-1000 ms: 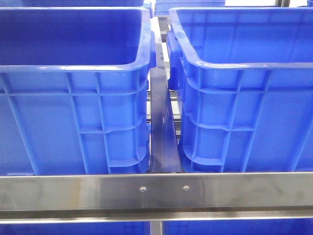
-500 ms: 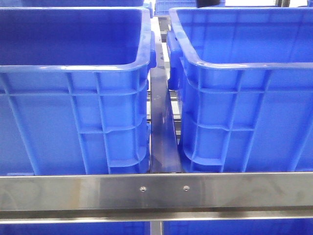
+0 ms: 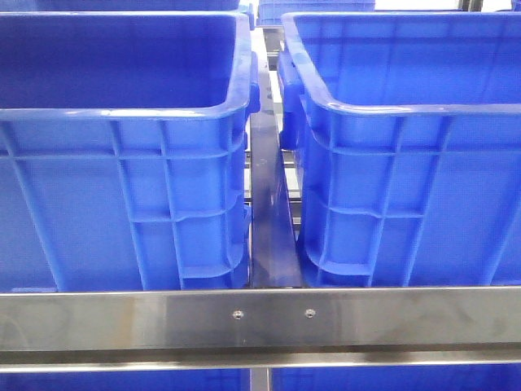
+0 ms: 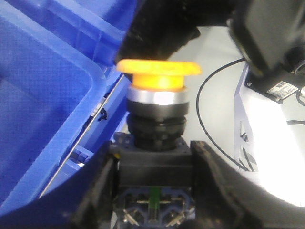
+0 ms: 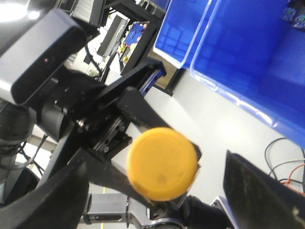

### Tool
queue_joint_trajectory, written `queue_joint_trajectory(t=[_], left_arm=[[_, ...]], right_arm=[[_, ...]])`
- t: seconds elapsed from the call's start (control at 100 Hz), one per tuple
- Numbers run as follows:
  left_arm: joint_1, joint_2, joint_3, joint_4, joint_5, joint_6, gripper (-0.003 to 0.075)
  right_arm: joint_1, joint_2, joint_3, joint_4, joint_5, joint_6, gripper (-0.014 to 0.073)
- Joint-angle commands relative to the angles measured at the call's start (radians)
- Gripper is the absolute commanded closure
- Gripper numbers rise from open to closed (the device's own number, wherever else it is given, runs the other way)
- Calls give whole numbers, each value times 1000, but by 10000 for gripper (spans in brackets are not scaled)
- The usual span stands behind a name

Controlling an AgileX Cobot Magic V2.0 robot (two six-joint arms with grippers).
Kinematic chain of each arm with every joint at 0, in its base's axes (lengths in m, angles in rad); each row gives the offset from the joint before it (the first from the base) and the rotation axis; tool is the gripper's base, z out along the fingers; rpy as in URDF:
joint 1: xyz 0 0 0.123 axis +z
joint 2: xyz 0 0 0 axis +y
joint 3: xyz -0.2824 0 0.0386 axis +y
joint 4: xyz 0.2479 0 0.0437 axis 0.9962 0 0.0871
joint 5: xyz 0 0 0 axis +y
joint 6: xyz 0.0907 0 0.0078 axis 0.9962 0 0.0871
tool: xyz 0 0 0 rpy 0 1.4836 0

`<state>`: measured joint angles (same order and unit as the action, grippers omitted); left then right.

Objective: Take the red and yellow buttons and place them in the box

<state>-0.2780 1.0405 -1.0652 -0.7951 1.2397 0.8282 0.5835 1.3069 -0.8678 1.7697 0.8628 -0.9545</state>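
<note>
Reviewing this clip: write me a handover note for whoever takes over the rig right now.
Left gripper: shut on the yellow button, clamping its black base, beside a blue crate.
Right gripper: open, fingers either side of the yellow cap with gaps showing.
Red button: not in view.
Done: yellow button picked up.
Left: place it in the box, then find and place the red one.

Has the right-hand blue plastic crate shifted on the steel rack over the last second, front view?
No. The right blue plastic crate sits exactly as before against the steel front rail and the left blue crate.
</note>
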Motion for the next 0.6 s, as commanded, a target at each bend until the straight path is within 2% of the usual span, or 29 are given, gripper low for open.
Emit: queue_joint_trajectory(t=[0.0, 0.21, 0.59], left_arm=[[-8, -9, -24, -74, -29, 3, 739], [-8, -9, -24, -74, -29, 3, 739], [-8, -9, -24, -74, -29, 3, 739]], right_arm=[[15, -10, -41, 68, 34, -21, -8], [39, 33, -87, 72, 40, -28, 5], [39, 37, -105, 61, 41, -28, 202]])
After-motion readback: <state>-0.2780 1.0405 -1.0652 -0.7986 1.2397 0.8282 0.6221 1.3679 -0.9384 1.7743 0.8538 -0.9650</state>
